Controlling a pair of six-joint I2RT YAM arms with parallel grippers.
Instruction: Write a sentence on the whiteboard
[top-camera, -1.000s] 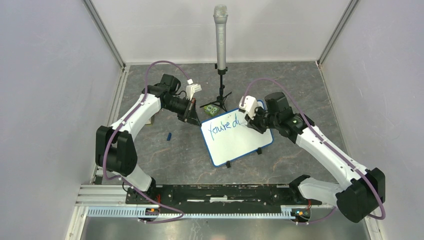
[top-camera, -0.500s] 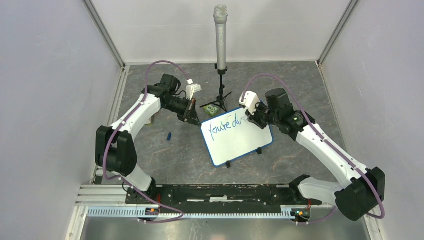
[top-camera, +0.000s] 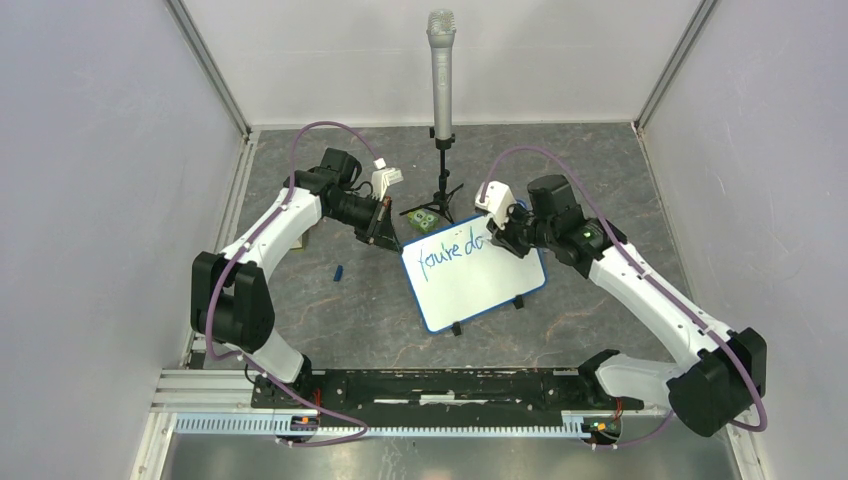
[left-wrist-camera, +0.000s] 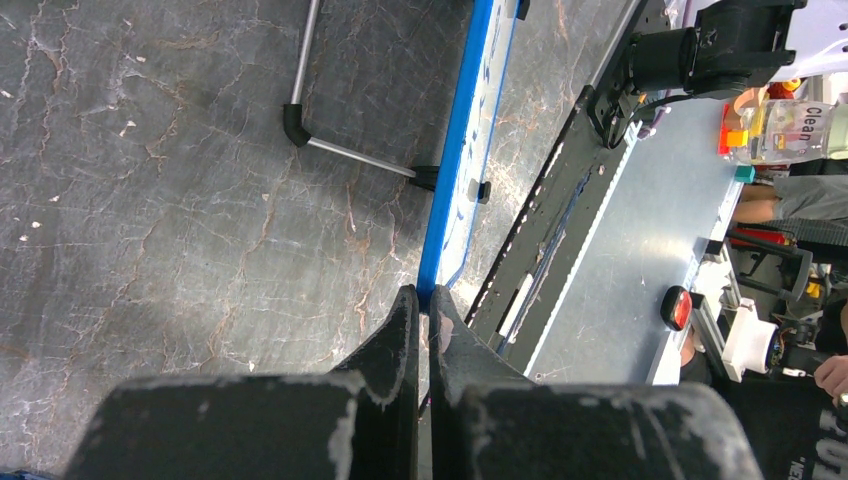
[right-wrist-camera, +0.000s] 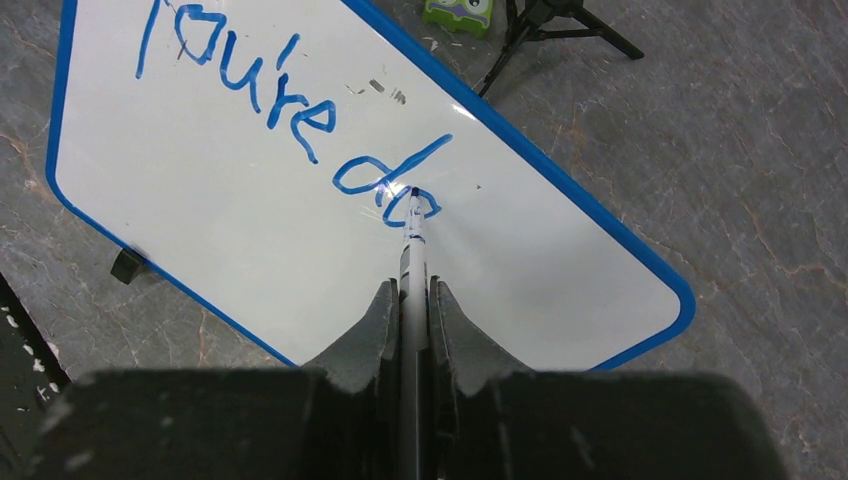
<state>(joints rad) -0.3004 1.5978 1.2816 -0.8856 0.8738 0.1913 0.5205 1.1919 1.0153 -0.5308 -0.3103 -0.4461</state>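
2 firm grips, right gripper (right-wrist-camera: 408, 290) on marker (right-wrist-camera: 413, 238), left gripper (left-wrist-camera: 424, 296) on whiteboard (top-camera: 475, 285)

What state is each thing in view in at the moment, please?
whiteboard: resting on its feet, one edge clamped.
sentence: unfinished, reads "You're do" in blue.
marker: uncapped, tip touching the whiteboard at the "o".
left gripper: shut on the whiteboard's blue edge.
right gripper: shut on the marker.
microphone: upright on its tripod, untouched.
small blue piece: lying loose on the table, perhaps the marker's cap.
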